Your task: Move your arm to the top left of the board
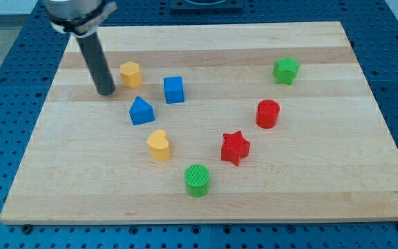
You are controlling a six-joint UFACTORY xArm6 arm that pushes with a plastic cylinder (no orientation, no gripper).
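Observation:
My tip (106,90) rests on the wooden board (206,200) in its upper left part, just left of a yellow block (130,74) and up-left of a blue triangular block (141,111). A blue cube (174,89) sits right of the yellow block. A yellow heart block (159,144) lies below the blue triangular block. The rod rises from the tip to the arm's head at the view's top left.
A green cylinder (197,180) stands near the board's bottom middle. A red star (235,146) and a red cylinder (268,113) sit right of centre. A green star (286,70) is at the upper right. Blue perforated table surrounds the board.

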